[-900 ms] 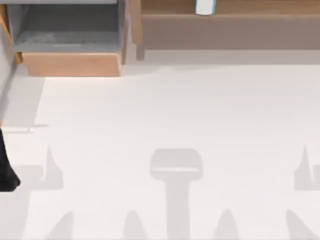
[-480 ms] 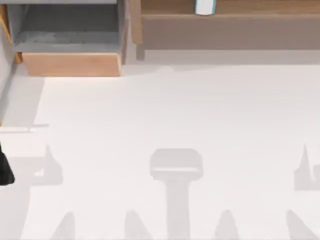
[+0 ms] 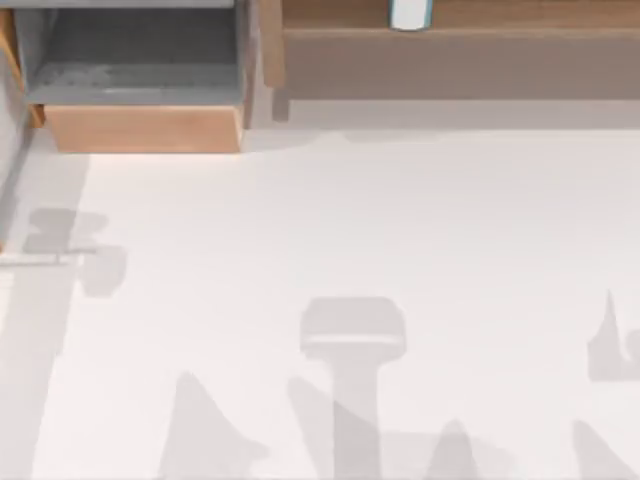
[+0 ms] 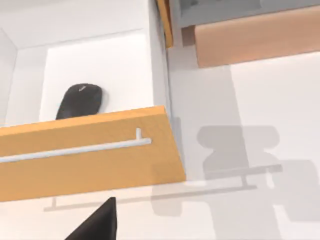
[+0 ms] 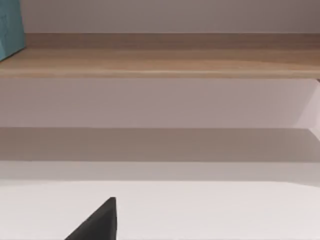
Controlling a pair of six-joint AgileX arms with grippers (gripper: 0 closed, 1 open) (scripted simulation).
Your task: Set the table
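The table (image 3: 400, 220) is a broad white top carrying only shadows. In the left wrist view, a black part of my left gripper (image 4: 95, 224) sits low, just in front of an open drawer with an orange-wood front (image 4: 85, 167) and a thin metal handle (image 4: 75, 149). A black, mouse-shaped object (image 4: 80, 100) lies inside on the drawer's white floor. In the right wrist view, a black part of my right gripper (image 5: 95, 224) hangs over the table (image 5: 210, 210), facing the long wooden shelf (image 5: 165, 55).
A light-wood drawer with a grey inside (image 3: 140, 80) stands open at the back left. The long shelf (image 3: 460, 50) runs along the back right, with a white and blue item (image 3: 410, 14) on it. A teal object (image 5: 10, 27) stands on the shelf.
The black arm at the top view's left edge has moved out of the picture. The arm shadows on the left have shifted, and a new one lies by the handle.
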